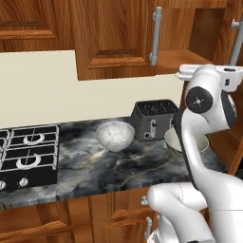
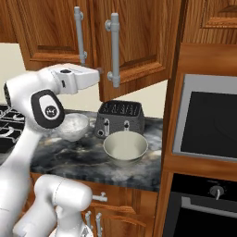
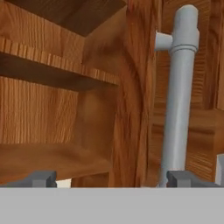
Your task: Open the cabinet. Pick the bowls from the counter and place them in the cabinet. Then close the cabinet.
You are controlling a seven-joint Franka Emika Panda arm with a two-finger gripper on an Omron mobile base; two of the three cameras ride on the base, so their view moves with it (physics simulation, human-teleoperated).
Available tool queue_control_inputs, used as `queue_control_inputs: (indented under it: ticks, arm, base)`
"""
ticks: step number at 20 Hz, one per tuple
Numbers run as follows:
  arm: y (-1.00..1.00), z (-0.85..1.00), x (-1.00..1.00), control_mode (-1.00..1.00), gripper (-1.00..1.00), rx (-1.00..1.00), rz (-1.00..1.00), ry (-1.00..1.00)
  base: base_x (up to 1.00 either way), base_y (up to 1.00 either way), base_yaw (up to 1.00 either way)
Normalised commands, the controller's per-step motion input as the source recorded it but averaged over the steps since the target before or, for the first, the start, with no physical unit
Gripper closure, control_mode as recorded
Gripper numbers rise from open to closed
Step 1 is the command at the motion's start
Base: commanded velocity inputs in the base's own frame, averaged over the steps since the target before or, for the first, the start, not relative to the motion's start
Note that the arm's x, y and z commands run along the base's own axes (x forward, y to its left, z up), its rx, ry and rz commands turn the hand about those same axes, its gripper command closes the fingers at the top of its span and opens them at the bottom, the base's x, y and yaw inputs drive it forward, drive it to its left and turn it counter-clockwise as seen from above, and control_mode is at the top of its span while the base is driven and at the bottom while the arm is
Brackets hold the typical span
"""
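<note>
Above the counter [image 1: 118, 171] you have one cabinet [image 1: 114, 42] with two panelled doors, each carrying one long silver bar handle [image 2: 114, 51] whose long axis runs straight up and down; two handles in all. From the hand view, the right door stands swung partly out, and you can look past its edge at a bare wooden shelf [image 3: 57, 65] inside. On the dark marble worktop you can count one black toaster [image 1: 154, 118] and two bowls, both upright with their mouths facing up: the speckled whitish bowl [image 1: 115, 135] sits left of the toaster, and the cream bowl [image 2: 125, 147] sits just in front of the toaster, toward the counter's front edge. Your gripper [image 3: 111, 178] is raised to cabinet height, its two fingertips spread wide apart and holding nothing, with one handle rising just above the right fingertip.
</note>
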Motion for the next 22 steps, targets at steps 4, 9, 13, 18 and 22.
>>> queue_control_inputs:
  ticks: [4, 9, 13, 18, 22]
  arm:
    - [-0.92, -0.07, 0.15, -1.0, -1.0, 0.16, -0.03, 0.0]
    - [-1.0, -0.07, -0.02, -1.0, -1.0, 0.18, -0.12, -0.02]
    - [-0.71, -0.04, -0.71, -1.0, -1.0, 0.09, -0.29, -0.39]
    - [-0.48, -0.01, -0.6, -1.0, -1.0, 0.07, -0.36, -0.35]
    - [0.32, 0.0, -0.94, -1.0, -1.0, 0.02, -0.18, -0.26]
  base:
    - [0.0, 0.0, 0.0]
    - [0.0, 0.0, 0.0]
    - [0.0, 0.0, 0.0]
    - [0.0, 0.0, 0.0]
    - [0.0, 0.0, 0.0]
